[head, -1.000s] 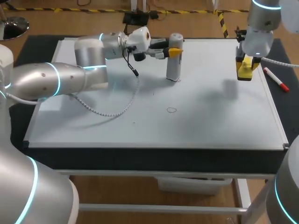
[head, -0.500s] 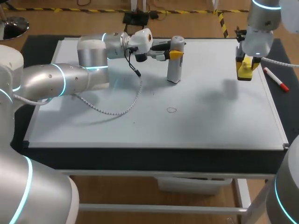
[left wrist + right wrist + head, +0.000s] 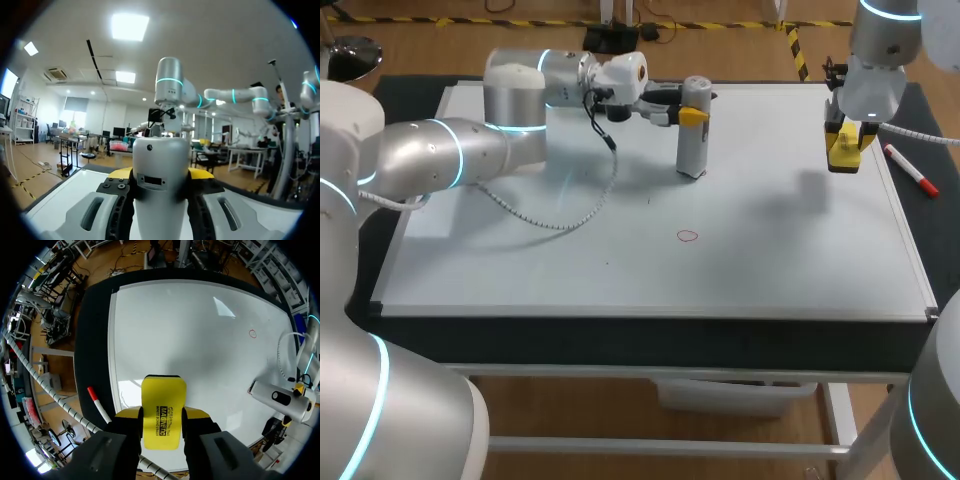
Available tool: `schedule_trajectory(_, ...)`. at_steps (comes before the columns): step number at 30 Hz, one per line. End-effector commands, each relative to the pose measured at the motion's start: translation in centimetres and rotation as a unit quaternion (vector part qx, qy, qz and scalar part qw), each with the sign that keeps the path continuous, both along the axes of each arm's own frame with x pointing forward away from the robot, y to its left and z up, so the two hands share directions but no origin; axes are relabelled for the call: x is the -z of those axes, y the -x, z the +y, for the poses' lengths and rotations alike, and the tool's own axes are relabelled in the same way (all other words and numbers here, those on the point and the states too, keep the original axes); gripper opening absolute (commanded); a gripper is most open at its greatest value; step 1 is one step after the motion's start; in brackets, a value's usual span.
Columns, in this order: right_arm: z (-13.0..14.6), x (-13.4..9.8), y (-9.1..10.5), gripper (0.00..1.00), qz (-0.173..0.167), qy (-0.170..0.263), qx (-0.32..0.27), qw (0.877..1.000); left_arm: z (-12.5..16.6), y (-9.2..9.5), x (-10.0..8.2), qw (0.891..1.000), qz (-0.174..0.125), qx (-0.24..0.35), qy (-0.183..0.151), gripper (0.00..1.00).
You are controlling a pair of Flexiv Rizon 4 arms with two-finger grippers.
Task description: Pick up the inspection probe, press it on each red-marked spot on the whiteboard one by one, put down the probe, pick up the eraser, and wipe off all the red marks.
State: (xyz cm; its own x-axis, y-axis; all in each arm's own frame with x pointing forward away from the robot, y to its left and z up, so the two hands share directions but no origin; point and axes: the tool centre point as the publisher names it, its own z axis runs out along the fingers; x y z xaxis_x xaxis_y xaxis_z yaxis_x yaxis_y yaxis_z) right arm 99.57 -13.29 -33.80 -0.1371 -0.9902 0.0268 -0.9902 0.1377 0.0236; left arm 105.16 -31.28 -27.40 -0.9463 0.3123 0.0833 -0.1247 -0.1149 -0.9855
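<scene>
Head view: upper middle, left gripper [image 3: 692, 110] clamps the upright probe [image 3: 691, 150] standing on the whiteboard [image 3: 770, 270]; red mark [image 3: 687, 236] at centre. Upper right, right gripper [image 3: 844, 138] pinches the eraser [image 3: 844, 160]. Left wrist: fingers squeeze the probe. Right wrist: eraser clamped between fingers.

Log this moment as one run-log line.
left gripper: shut on probe | right gripper: shut on eraser | red mark: mid whiteboard, unwiped

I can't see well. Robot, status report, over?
Left claw shut on probe. Right claw shut on eraser. One red mark showing. Marker beside board.
</scene>
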Motion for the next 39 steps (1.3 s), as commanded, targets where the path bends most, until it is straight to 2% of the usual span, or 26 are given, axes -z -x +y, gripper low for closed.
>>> schedule_trajectory(1, -0.1, -0.1, -0.1, 0.00, 0.000, 0.001, -0.002, 1.000, 0.1, -0.4, 0.0, 1.000, -0.002, 0.025, 0.001, 0.00)
schedule_trajectory(17, -0.1, -0.1, -0.1, 0.00, 0.000, 0.001, -0.002, 1.000, 0.1, -0.3, -0.3, 0.999, -0.007, 0.030, -0.010, 0.00)
schedule_trajectory(25, -0.1, -0.1, -0.1, 0.00, 0.000, 0.001, -0.002, 1.000, 0.6, 0.0, -2.0, 1.000, -0.019, 0.018, 0.001, 0.00)
schedule_trajectory(33, -0.1, -0.1, -0.1, 0.00, 0.000, 0.001, -0.002, 1.000, 3.3, -0.3, -3.6, 0.999, -0.033, -0.026, 0.014, 0.00)
schedule_trajectory(39, -0.1, -0.1, -0.1, 0.00, 0.000, 0.001, -0.002, 1.000, 7.0, -0.8, -4.5, 0.996, -0.036, -0.075, 0.023, 0.00)
